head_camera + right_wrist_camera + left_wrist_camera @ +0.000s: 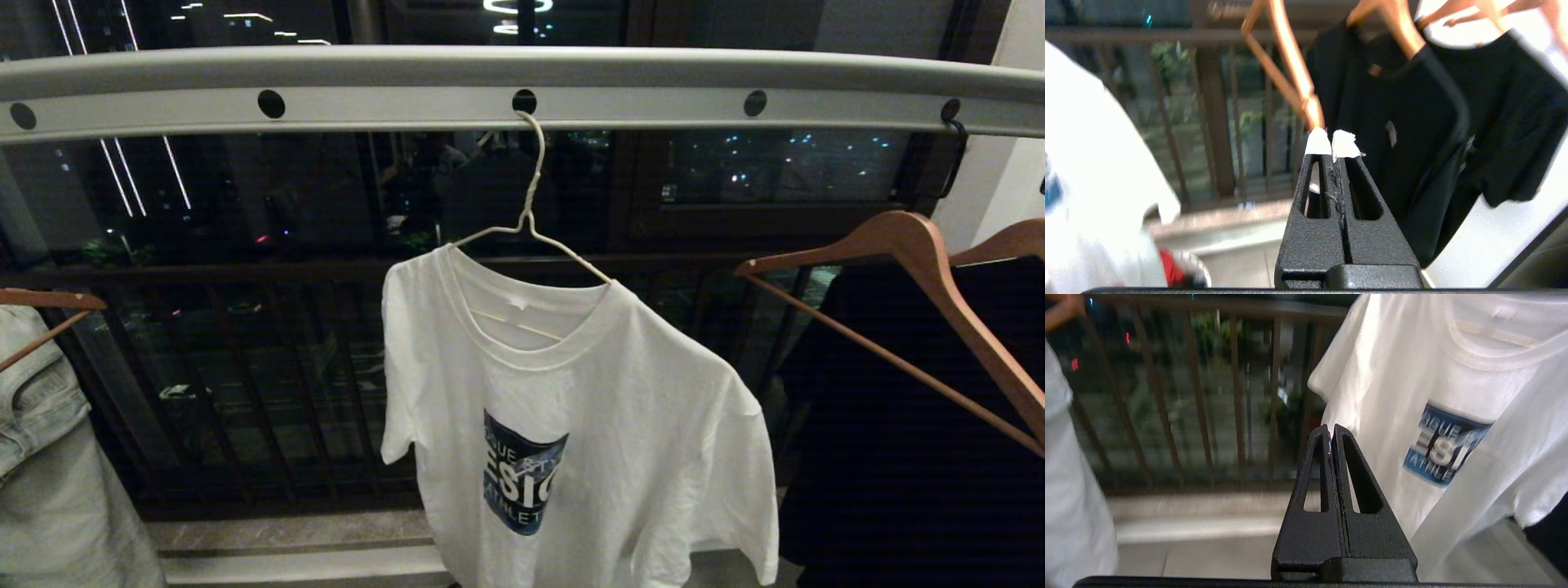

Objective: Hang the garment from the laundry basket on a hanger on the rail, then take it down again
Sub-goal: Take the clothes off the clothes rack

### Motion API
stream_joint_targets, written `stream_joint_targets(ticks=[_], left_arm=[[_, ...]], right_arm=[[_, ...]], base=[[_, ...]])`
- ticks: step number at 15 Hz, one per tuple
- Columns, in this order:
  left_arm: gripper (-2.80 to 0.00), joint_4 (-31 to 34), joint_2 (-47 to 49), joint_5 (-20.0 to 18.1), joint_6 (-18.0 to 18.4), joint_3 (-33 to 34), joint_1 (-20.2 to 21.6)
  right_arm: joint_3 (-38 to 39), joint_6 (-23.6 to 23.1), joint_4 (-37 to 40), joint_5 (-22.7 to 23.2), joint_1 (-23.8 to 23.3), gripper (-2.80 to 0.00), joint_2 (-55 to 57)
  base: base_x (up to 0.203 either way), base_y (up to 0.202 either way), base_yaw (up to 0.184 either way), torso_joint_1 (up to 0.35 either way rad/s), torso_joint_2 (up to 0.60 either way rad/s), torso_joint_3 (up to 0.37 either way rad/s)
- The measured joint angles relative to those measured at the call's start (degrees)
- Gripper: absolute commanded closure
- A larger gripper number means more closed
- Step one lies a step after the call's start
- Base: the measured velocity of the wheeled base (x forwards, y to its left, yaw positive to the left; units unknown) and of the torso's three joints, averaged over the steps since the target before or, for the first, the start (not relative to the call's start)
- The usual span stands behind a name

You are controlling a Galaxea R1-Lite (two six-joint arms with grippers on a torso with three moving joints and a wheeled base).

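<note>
white t-shirt hanging on the rail, both grippers closed and empty

nearest the cameras are the two grippers themselves. in the left wrist view the left gripper (1330, 430) has its black fingers pressed together with nothing between them; it points toward the dark balcony railing (1237, 388), just beside the sleeve edge of the t-shirt (1392, 396), without touching the cloth. in the right wrist view the right gripper (1334, 141) is likewise closed on nothing, its white-taped fingertips (1318, 143) meeting; it sits in front of a black garment (1412, 134) on a brown wooden hanger (1294, 69), apart from both. neither arm shows in the head view.

in the head view the t-shirt, white with a dark blue chest print, hangs front-on at the middle of the scene. it sits on the white wire hanger (529, 204), whose hook passes through one of the round holes in the flat strip of the grey rail (392, 106). the hanger is tilted, its right shoulder lower, so the shirt hangs askew; the wire shows bare above the collar on both sides.

to the left a pale denim garment (49, 457) hangs from another wooden hanger. to the right are the wooden hangers and the black garment. a stone ledge (294, 531) runs below the railing.

in the right wrist view, something red and a pale rounded rim lie low beside the shirt; i cannot tell what they are.
</note>
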Motion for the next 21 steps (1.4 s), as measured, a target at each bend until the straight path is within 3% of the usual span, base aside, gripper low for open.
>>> stream_joint_targets(ticks=[5, 11, 13, 15, 21], left_arm=[[0.0, -1.38, -0.27, 0.04, 3.15, -1.84, 0.31], [0.0, 2.38, -0.5, -0.85, 5.44, -4.52, 4.84], [0.0, 2.7, -1.59, -4.65, 6.33, -3.85, 6.65], [0.0, 2.54, -4.16, -6.22, 6.95, 0.1, 7.44], [0.0, 0.64, -14.71, -5.9, 12.04, 16.42, 8.04]], right_arm=[[14.56, -1.32, -2.45, 9.3, -0.5, 0.0, -6.75], [30.58, -1.77, -14.79, 11.27, -0.59, 0.0, -10.8], [32.4, -1.82, -15.05, 11.45, -0.61, 0.0, -11.17], [34.45, -1.58, -15.89, 11.38, -0.63, 0.0, -11.29], [40.67, -0.6, -23.79, 12.79, -0.61, 0.0, -11.36]], base=[[0.0, 0.0, 0.0, 0.0, 0.0, 0.0], [0.0, 0.0, 0.0, 0.0, 0.0, 0.0], [0.0, 0.0, 0.0, 0.0, 0.0, 0.0], [0.0, 0.0, 0.0, 0.0, 0.0, 0.0], [0.0, 0.0, 0.0, 0.0, 0.0, 0.0]])
